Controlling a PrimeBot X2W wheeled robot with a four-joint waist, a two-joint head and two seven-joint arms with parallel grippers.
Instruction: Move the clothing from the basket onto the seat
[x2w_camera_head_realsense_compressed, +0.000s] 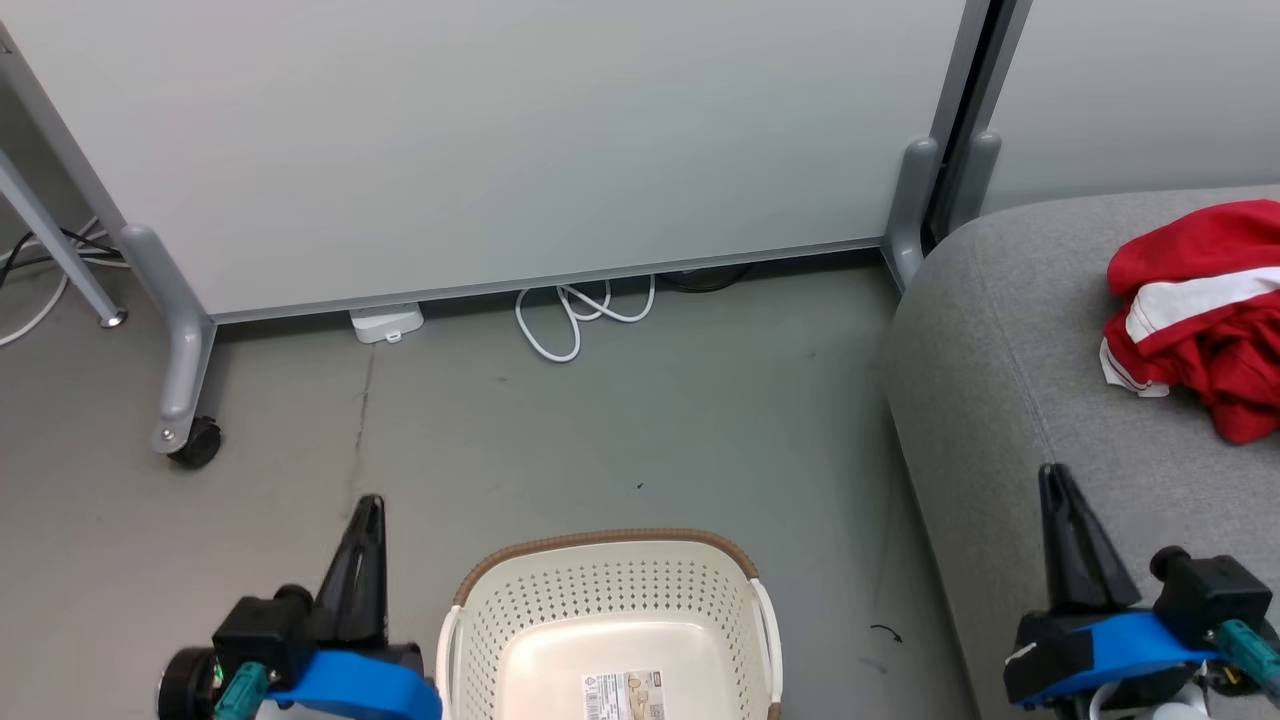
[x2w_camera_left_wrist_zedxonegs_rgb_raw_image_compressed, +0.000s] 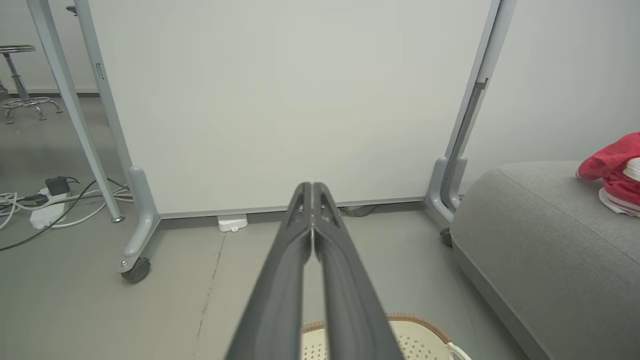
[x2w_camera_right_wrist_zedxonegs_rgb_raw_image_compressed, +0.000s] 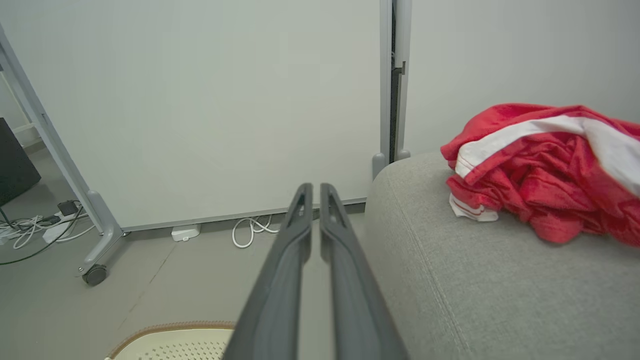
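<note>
Head view: clothing (x2w_camera_head_realsense_compressed: 1205, 310) heaped on seat (x2w_camera_head_realsense_compressed: 1010, 400), far right. Basket (x2w_camera_head_realsense_compressed: 610, 620) on floor (x2w_camera_head_realsense_compressed: 600, 430), near centre, label on bare bottom. Left pincer (x2w_camera_head_realsense_compressed: 368, 510) beside basket's left, fingers pressed together, holding nothing. Right pincer (x2w_camera_head_realsense_compressed: 1052, 480) over seat's near edge, narrow, holding nothing.

Even, soft, bright light all round me, no hard glare on the white panel (x2w_camera_head_realsense_compressed: 520, 140). Shadows are faint: a soft smudge on the floor (x2w_camera_head_realsense_compressed: 620, 430) under the panel's lower edge. My head view is crisp. In both wrist views my own fingers (x2w_camera_left_wrist_zedxonegs_rgb_raw_image_compressed: 295, 280) blur close to the lens, and the panel posts bow outward toward the edges. The red clothing (x2w_camera_right_wrist_zedxonegs_rgb_raw_image_compressed: 545, 170) looks slightly soft.
</note>
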